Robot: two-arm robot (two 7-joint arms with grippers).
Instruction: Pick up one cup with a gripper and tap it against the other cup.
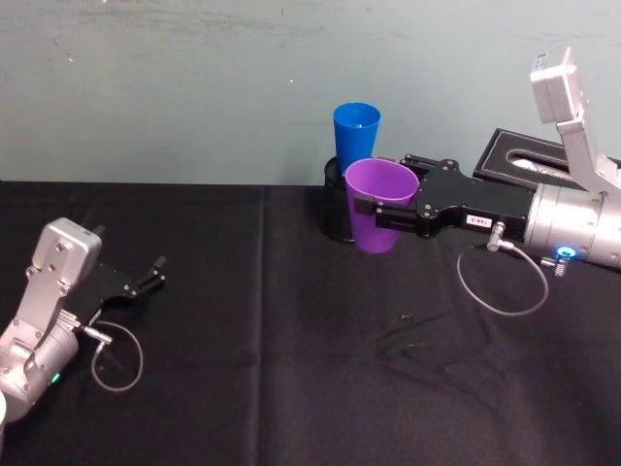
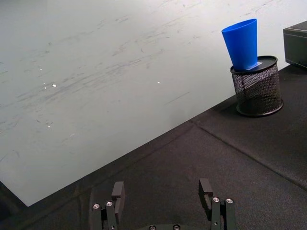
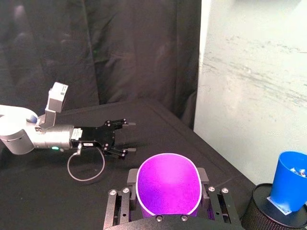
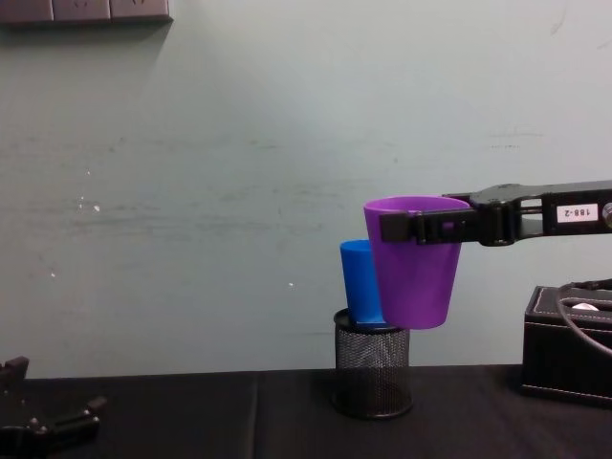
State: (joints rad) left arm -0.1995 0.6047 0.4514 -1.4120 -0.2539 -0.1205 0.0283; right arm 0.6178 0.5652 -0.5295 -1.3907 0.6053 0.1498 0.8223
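Purple cup (image 1: 374,228): upright, rim up; aloft beside blue cup (image 1: 356,131), contact unclear
Right hand (image 4: 402,227): clamped on its upper wall
Blue cup: rim up on upturned mesh pen holder (image 4: 373,378)
Left hand (image 1: 157,272): fingers (image 2: 118,191) apart, near counter (image 1: 243,388)

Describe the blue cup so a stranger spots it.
At the far edge of the black-clothed table, by the wall, stands a black wire-mesh pen holder. The bright blue plastic tumbler stands on top of it; the larger purple plastic tumbler is held aloft by the right gripper.
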